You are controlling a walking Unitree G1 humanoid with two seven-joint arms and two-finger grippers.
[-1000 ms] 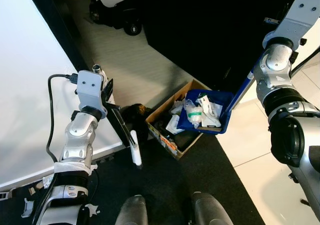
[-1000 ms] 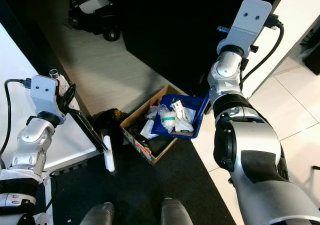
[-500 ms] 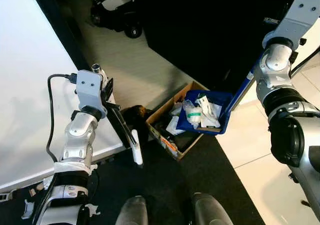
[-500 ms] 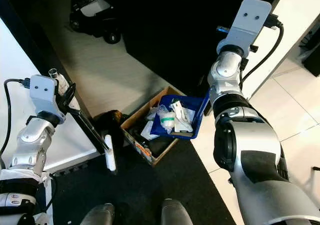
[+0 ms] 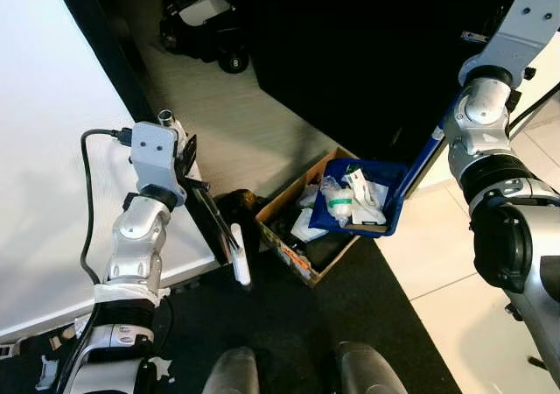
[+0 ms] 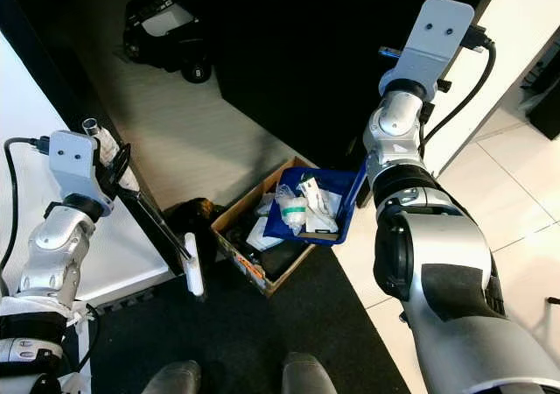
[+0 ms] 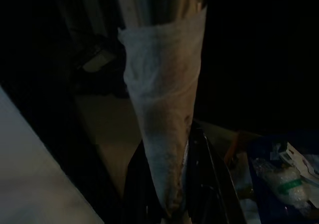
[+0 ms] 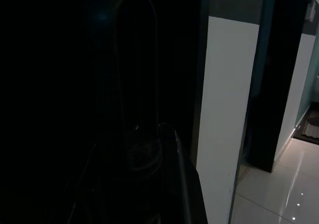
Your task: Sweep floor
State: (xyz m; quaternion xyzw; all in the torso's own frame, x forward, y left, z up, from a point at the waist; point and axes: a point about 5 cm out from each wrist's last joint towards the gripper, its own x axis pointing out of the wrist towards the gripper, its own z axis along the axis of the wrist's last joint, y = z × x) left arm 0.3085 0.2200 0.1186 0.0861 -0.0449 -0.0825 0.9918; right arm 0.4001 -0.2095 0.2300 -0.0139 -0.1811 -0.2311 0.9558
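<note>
Looking from the left, the left gripper [image 5: 185,162] is clamped on the broom handle [image 5: 210,214], whose white-tipped end [image 5: 239,261] now hangs a touch nearer the cardboard box [image 5: 302,223] than a second ago; the view itself has crept forward too, so much of that is the robot leaning in. Over to the middle, the blue dustpan [image 5: 363,203] sits tilted over the open box, still heaped with white wrappers and crumpled plastic [image 5: 343,200], none of it tipped out yet by the look of things. My read: sweeping is done here and emptying is the step in hand. On the right, the right gripper holds the dustpan's long blue handle [image 5: 426,158] up high, though whether its fingers are wide or pinched I can't tell. Underfoot it's a black mat [image 5: 289,324], pale ribbed flooring [image 5: 219,114] beyond, glossy white tile [image 5: 455,254] at right, and a white panel [image 5: 52,149] at left.
</note>
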